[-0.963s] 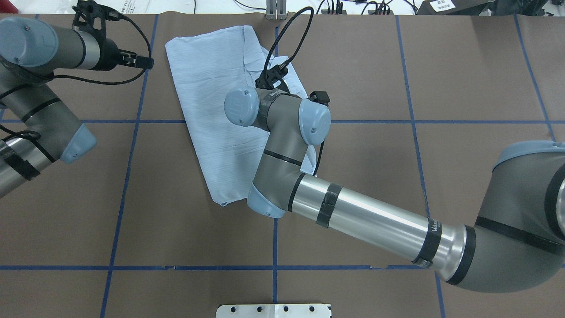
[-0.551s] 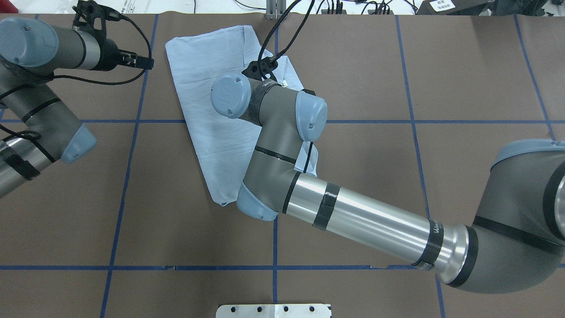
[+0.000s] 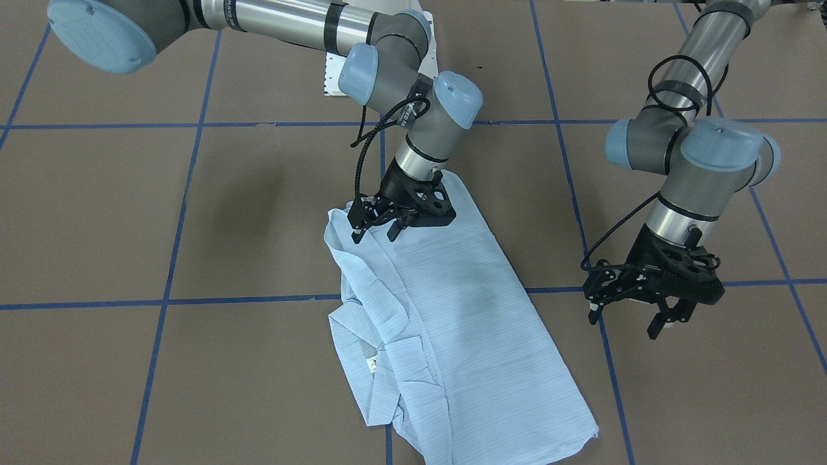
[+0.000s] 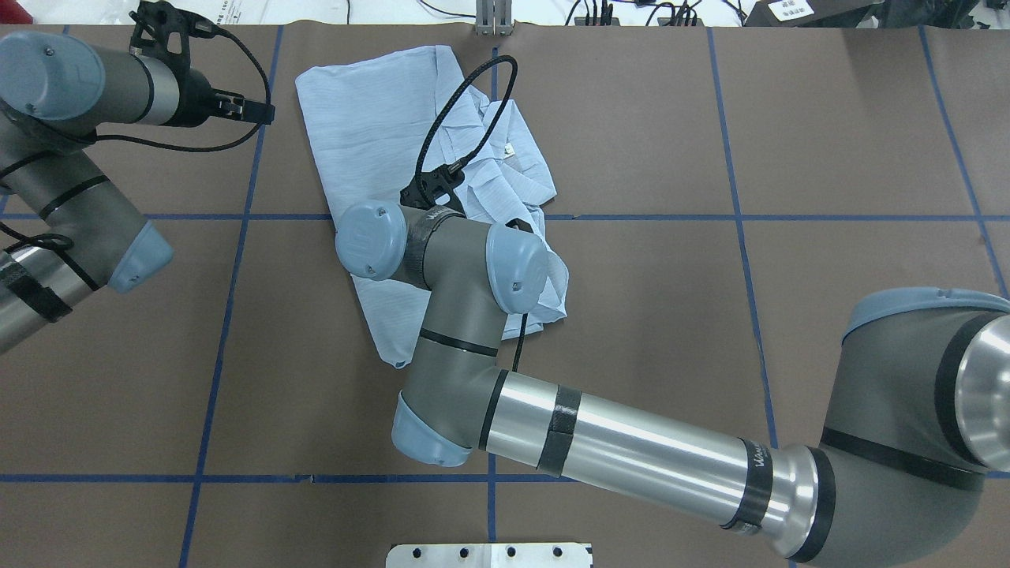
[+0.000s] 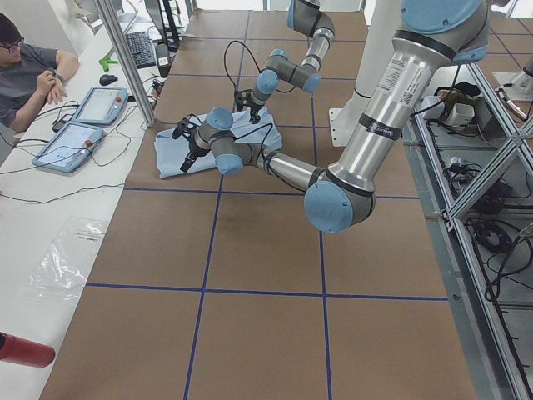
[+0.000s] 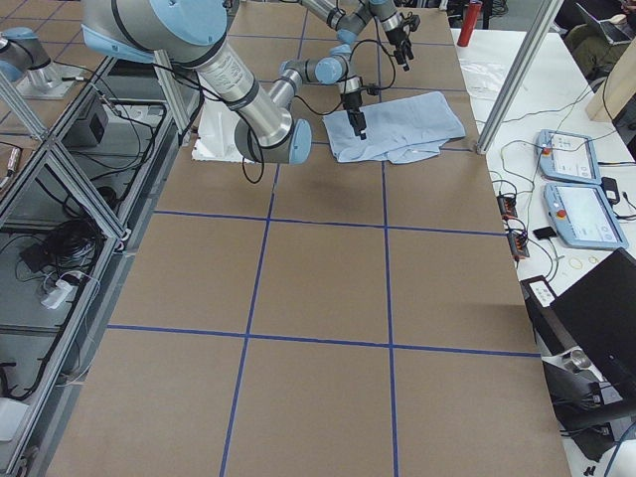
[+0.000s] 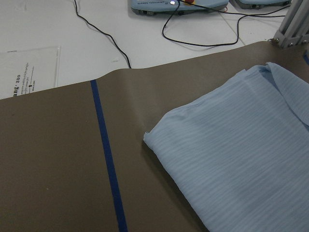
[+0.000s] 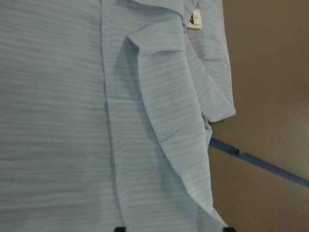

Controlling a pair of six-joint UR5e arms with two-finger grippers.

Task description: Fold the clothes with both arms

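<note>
The pale-blue striped shirt (image 3: 452, 310) lies folded in a long slanted strip at the far middle of the table (image 4: 371, 118). Its collar and white neck label (image 3: 373, 365) are on the folded side. My right gripper (image 3: 375, 234) is open and empty, just above the shirt's end nearer the robot. In the overhead view it is hidden under its own wrist. The right wrist view shows the placket and a folded flap (image 8: 169, 121) under the open fingertips. My left gripper (image 3: 625, 325) is open and empty, hovering above bare table beside the shirt's long edge. The left wrist view shows the shirt's corner (image 7: 241, 154).
Blue tape lines (image 4: 229, 315) grid the brown table. A white base plate (image 4: 489, 554) sits at the robot's edge. A metal post (image 4: 493, 16), cables and teach pendants (image 7: 178, 5) lie past the far edge. An operator (image 5: 25, 75) sits there.
My right arm has drawn back towards the robot along the shirt, from the collar area towards the near end, which uncovers the collar. The left arm and the shirt have not moved.
</note>
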